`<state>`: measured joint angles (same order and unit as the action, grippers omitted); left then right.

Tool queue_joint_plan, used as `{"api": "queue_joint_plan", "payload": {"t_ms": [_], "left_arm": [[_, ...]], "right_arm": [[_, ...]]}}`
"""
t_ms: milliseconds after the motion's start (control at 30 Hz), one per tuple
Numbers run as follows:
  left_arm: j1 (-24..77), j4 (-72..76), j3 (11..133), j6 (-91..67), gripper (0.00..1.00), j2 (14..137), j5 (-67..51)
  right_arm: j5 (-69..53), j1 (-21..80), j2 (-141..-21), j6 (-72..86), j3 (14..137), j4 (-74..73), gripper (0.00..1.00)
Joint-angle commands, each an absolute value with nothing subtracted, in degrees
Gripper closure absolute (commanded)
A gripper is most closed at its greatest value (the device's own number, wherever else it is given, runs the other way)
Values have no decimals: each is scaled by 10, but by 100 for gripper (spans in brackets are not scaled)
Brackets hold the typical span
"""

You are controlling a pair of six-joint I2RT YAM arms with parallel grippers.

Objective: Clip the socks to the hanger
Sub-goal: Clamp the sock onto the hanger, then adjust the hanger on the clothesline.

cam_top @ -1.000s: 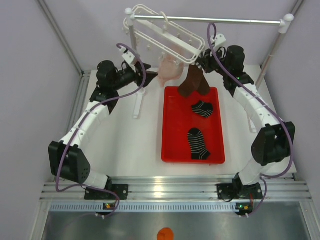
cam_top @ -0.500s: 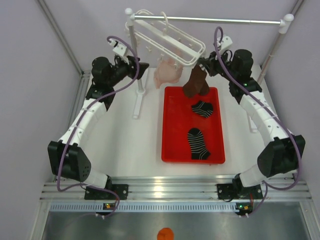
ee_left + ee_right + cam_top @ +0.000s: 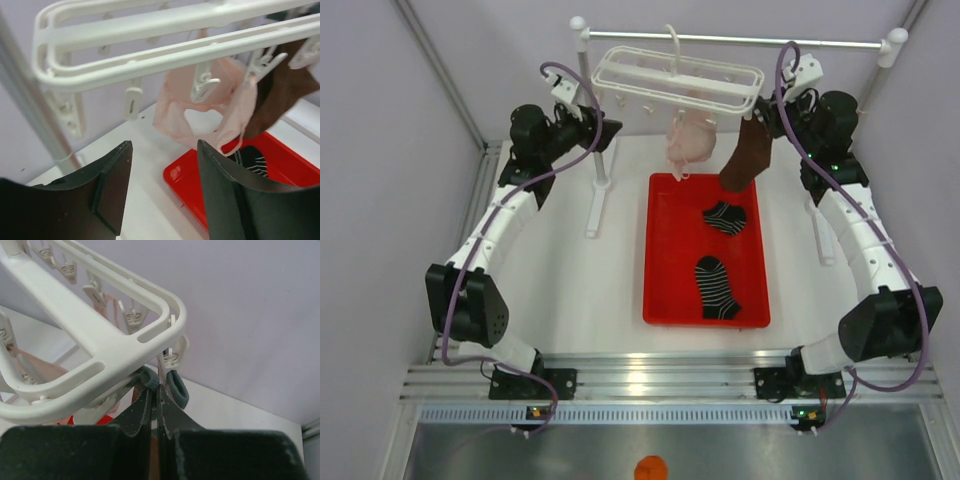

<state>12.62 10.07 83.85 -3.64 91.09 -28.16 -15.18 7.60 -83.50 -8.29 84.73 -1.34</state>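
Top external: brown sock point(image 3: 748, 155) is pinched by the closed right gripper point(image 3: 760, 112) at the hanger's point(image 3: 676, 82) three o'clock end; left gripper point(image 3: 595, 125) is held part-open, empty, at nine o'clock; pink fabric point(image 3: 691, 140) is clipped between.

The hanger point(image 3: 677, 78) hangs from the crossbar point(image 3: 800, 42), carrying a pink cloth point(image 3: 690, 140) and a brown sock point(image 3: 747, 157). Two striped socks point(image 3: 724, 217) point(image 3: 717, 287) lie in the red tray point(image 3: 660, 250).

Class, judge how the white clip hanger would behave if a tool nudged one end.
Likely to swing and tilt: the hanger hangs from the bar by one hook. Probably light, being an open plastic lattice. Its pegs dangle, so they would likely wobble.
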Motion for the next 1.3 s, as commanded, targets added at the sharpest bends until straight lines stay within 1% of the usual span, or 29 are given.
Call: {"api": "queue_joint_plan", "payload": {"t_ms": [0, 67, 300, 633, 833, 933, 1000, 1067, 1133, 1167, 1267], "left_arm": [[126, 214, 831, -65, 41, 903, -437], [137, 223, 840, -65, 40, 916, -456], [150, 238, 882, -51, 38, 955, -450], [170, 273, 897, -17, 36, 991, -448], [190, 296, 902, 8, 32, 1006, -430], [197, 307, 904, 17, 33, 1010, -400], [198, 319, 904, 18, 34, 1013, -393], [200, 324, 905, 19, 38, 1013, -393], [204, 324, 907, 24, 44, 1014, -403], [206, 324, 906, 25, 49, 1013, -404], [212, 313, 906, 32, 55, 1012, -413]], "right_arm": [[-134, 70, -846, -104, 889, 4, 100], [-134, 70, -854, -104, 898, 6, 100], [-123, 70, -886, -112, 923, 13, 100], [-97, 70, -916, -120, 939, 29, 100], [-97, 69, -927, -120, 949, 34, 98], [-99, 70, -932, -120, 955, 33, 97], [-103, 70, -933, -120, 961, 29, 97], [-109, 70, -935, -118, 962, 26, 97], [-113, 70, -934, -115, 965, 22, 97], [-119, 70, -934, -113, 965, 22, 96], [-143, 70, -932, -107, 965, 15, 95]]}}
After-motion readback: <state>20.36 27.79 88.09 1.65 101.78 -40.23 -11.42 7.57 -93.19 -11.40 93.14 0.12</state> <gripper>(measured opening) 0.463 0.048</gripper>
